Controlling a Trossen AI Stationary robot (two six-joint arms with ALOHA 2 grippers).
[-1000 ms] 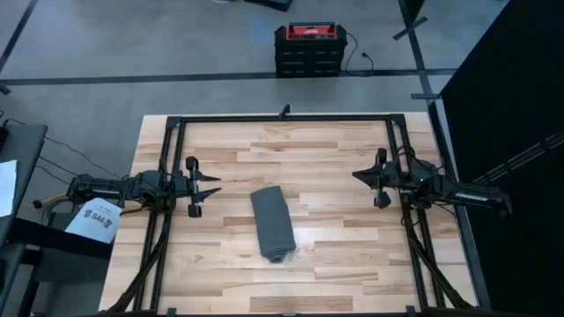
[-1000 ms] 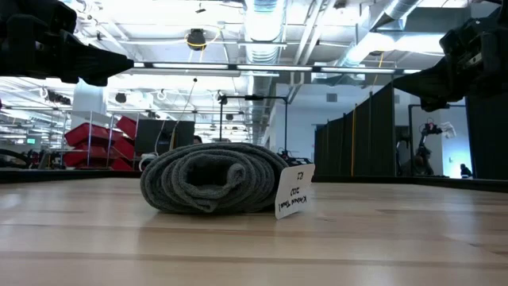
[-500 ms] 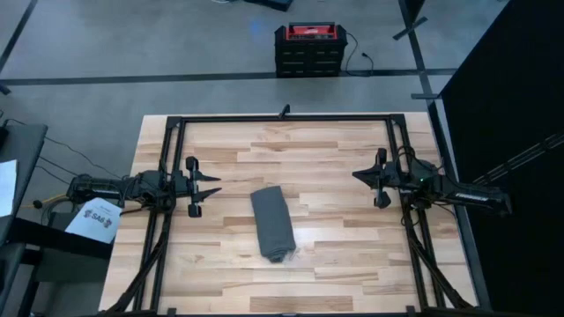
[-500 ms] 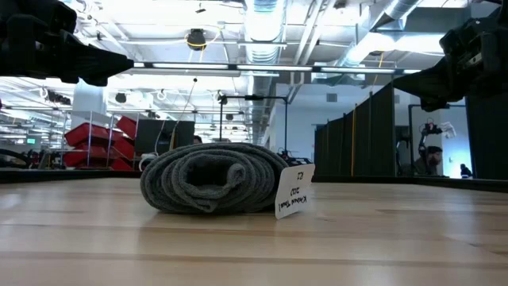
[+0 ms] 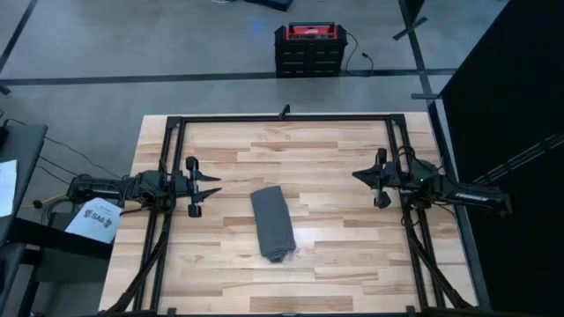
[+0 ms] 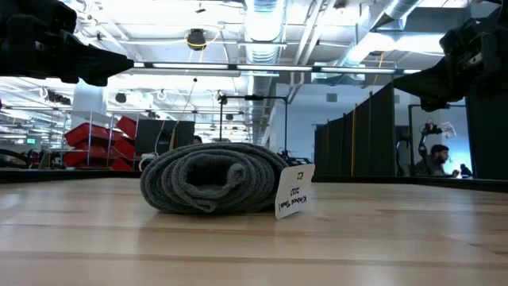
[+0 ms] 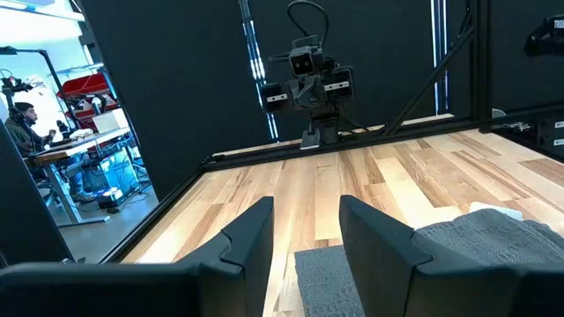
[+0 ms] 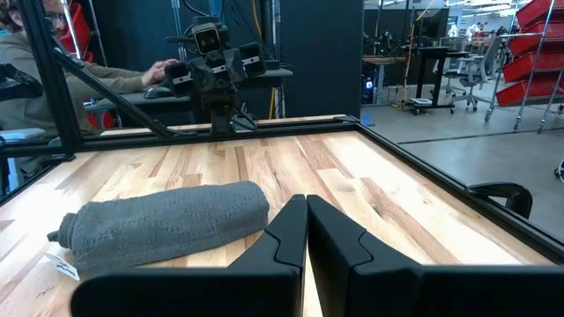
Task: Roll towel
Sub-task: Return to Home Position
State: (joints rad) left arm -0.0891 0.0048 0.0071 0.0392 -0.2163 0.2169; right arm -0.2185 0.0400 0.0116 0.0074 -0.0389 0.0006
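Wooden counter [image 5: 335,150] carries the rolled towel [image 5: 272,222] at its middle, long axis running near to far. We see the left pincer [image 5: 214,185] spread, left of the roll and nearer it. The right pincer [image 5: 356,174] is pressed together, farther off right. We judge both clear to withdraw.

A white tag [image 6: 294,191] hanging at the end of the rolled towel [image 6: 208,176] bears sideways handwriting, seemingly "Kitchen Towel" above "2022", not surely legible; a white sheet [image 5: 95,217] just off the table [image 5: 335,150] carries dark print too small to read.
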